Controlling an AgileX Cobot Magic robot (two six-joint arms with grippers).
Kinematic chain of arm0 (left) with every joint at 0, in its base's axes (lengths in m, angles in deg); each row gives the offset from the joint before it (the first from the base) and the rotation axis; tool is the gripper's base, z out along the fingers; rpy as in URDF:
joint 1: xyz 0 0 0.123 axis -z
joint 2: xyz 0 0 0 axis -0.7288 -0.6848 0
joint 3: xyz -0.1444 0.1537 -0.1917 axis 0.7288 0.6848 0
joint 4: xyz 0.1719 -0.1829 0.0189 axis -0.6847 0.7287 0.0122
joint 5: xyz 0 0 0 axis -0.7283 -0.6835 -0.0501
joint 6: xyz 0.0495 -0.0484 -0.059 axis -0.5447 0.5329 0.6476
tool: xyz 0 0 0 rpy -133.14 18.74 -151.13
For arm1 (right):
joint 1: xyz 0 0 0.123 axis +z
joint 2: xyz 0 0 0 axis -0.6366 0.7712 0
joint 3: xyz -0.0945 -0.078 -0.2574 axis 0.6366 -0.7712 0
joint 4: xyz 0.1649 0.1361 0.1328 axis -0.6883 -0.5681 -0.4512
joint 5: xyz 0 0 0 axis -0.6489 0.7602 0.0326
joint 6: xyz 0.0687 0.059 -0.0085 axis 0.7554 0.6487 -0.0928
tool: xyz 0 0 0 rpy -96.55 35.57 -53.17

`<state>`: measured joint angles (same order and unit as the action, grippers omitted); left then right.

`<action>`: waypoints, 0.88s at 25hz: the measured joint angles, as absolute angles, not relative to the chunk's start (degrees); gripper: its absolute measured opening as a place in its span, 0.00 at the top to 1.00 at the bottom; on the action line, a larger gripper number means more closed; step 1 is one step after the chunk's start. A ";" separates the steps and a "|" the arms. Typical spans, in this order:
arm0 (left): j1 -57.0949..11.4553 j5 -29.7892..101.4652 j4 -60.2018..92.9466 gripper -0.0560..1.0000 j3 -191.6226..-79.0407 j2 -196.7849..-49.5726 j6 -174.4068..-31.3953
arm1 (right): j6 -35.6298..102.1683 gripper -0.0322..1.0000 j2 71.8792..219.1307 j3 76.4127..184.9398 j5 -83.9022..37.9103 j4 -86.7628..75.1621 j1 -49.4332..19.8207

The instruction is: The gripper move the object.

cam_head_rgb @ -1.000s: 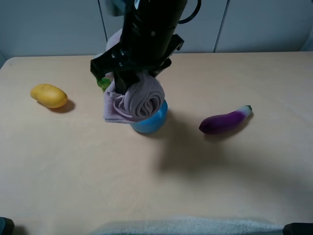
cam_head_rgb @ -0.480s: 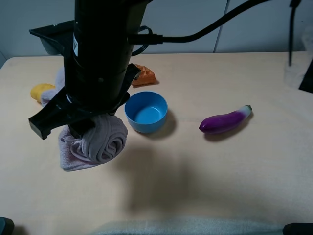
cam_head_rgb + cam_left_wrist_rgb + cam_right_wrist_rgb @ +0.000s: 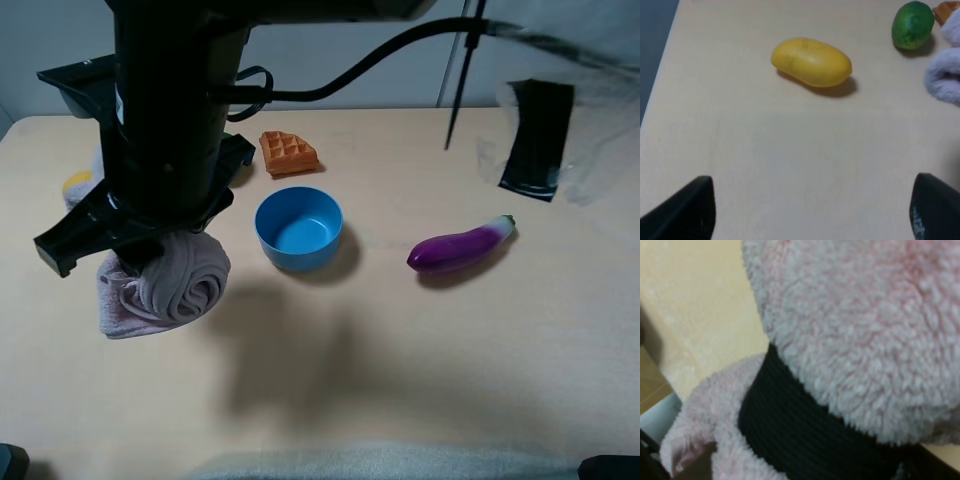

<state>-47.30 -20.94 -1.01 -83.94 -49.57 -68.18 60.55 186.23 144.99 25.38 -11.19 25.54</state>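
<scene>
The pale mauve-grey rolled towel (image 3: pixel 170 290) hangs at the left of the table (image 3: pixel 450 350), left of the blue bowl (image 3: pixel 298 228). A thick dark arm reaches across from above, and my right gripper (image 3: pixel 150 258) is shut on the towel. The right wrist view is filled by the fluffy towel (image 3: pixel 855 325) and my black gripper finger. One edge of the towel (image 3: pixel 946 75) shows in the left wrist view. My left gripper (image 3: pixel 810 217) is open and empty over bare table, only its two black fingertips (image 3: pixel 685 210) showing.
A yellow mango (image 3: pixel 811 62) lies at the far left, and a green fruit (image 3: pixel 912 18) lies behind the arm. The mango (image 3: pixel 78 183) is partly hidden by the arm. An orange waffle (image 3: pixel 288 152) lies behind the bowl. A purple eggplant (image 3: pixel 460 247) lies at the right. A blurred black shape (image 3: pixel 538 138) is at the back right.
The arm carried the towel from over the blue bowl to the left and toward the front, then a little further left. The bowl and waffle have come into view.
</scene>
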 joint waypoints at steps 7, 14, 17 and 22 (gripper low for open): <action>-47.30 -20.89 -1.01 0.15 -83.94 -49.57 -68.18 | 57.47 0.60 191.43 148.00 25.15 -11.19 25.54; -47.30 -20.89 -1.01 0.15 -83.94 -49.57 -68.18 | 54.03 0.60 194.40 148.07 24.55 -10.88 25.54; -47.30 -20.89 -1.01 0.15 -83.94 -49.57 -68.18 | 52.87 0.60 195.44 148.07 24.49 -10.48 25.54; -47.30 -20.89 -1.01 0.15 -83.94 -49.57 -68.18 | 51.43 0.60 196.96 148.07 24.27 -9.92 25.54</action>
